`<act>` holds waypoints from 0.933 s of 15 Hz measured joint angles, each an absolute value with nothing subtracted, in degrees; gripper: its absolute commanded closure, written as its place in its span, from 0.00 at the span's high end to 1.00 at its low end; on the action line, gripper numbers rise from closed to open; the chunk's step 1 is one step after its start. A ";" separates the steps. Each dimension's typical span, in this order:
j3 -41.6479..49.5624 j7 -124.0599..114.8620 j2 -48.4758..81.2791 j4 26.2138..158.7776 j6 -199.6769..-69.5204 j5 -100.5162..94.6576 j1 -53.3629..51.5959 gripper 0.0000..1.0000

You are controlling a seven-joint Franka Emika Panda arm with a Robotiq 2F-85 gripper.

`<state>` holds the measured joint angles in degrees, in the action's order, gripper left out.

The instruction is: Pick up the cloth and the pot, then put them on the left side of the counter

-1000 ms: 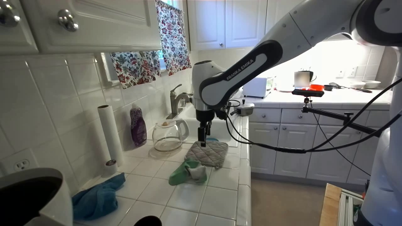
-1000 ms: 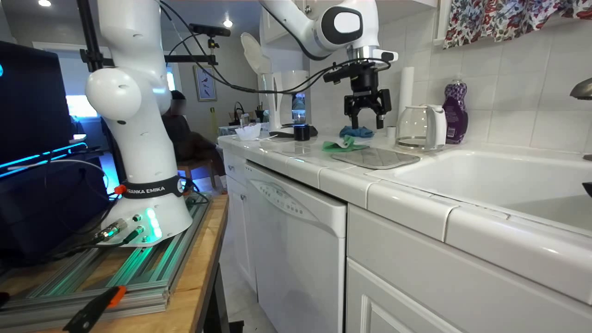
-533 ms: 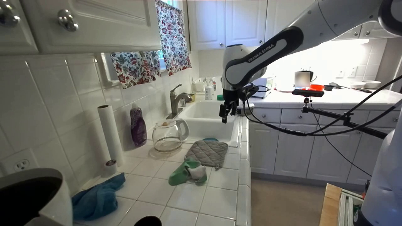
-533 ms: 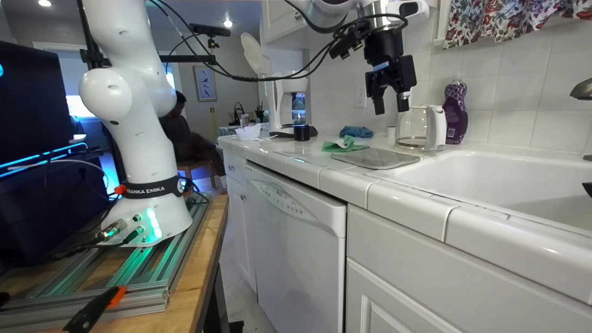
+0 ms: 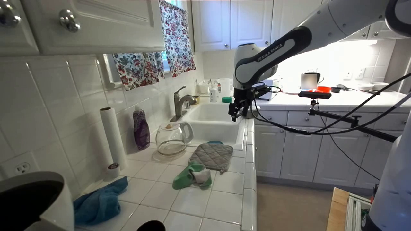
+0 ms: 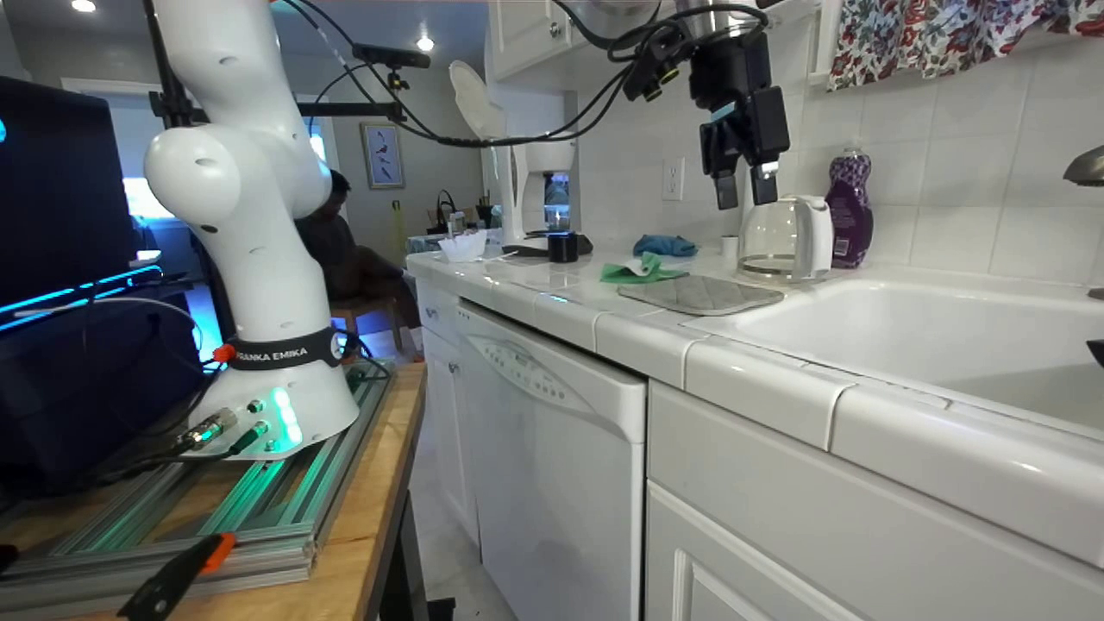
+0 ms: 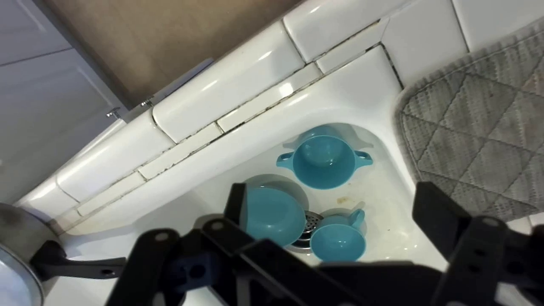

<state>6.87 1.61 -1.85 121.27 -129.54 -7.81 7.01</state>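
A: What's the claw [image 6: 746, 187] doing?
B: Released, standing wide, nothing in it. Hangs over the sink [image 5: 213, 122]. Pot [image 7: 20, 250] sits off one side of it, black handle [image 7: 85, 268] pointing its way. Cloth [image 5: 185, 178] is lower, off the opposite side, past the quilted potholder [image 7: 480, 136].
A: What could break?
B: Guessing pot's next. Sideways overshoot: claw clips the handle, pot spins or goes off the counter [image 5: 189, 202] edge. Claw partly covers the pot in an exterior view, so can't read the gap. Weak rim grip drops it on the turquoise cups [image 7: 338, 242] and bowl [image 7: 274, 214] below the claw.
A: And the cloth?
B: Limp, probably; shallow pinch would slip. Lies right by the potholder, might drag it along. Wide low sweep could knock the glass coffee carafe [image 5: 171, 146].
A: Surface, room?
B: Glossy white tile, dark grout [image 7: 274, 106] along the sink rim, lower than the claw. Wallward of it: faucet [image 5: 178, 107], purple soap bottle [image 5: 141, 130], paper-towel roll [image 5: 114, 138], floral curtains [image 5: 138, 70]. White dishwasher [image 6: 552, 431] well below claw height. Person [image 6: 341, 250] seated in the background, well apart from it.
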 measured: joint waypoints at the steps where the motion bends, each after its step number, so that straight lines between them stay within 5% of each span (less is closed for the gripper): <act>1: 7.15 -1.35 -1.43 120.95 -129.64 -8.35 7.30 1.00; 14: 15.84 -27.15 21.29 92.65 -125.96 -6.64 12.65 1.00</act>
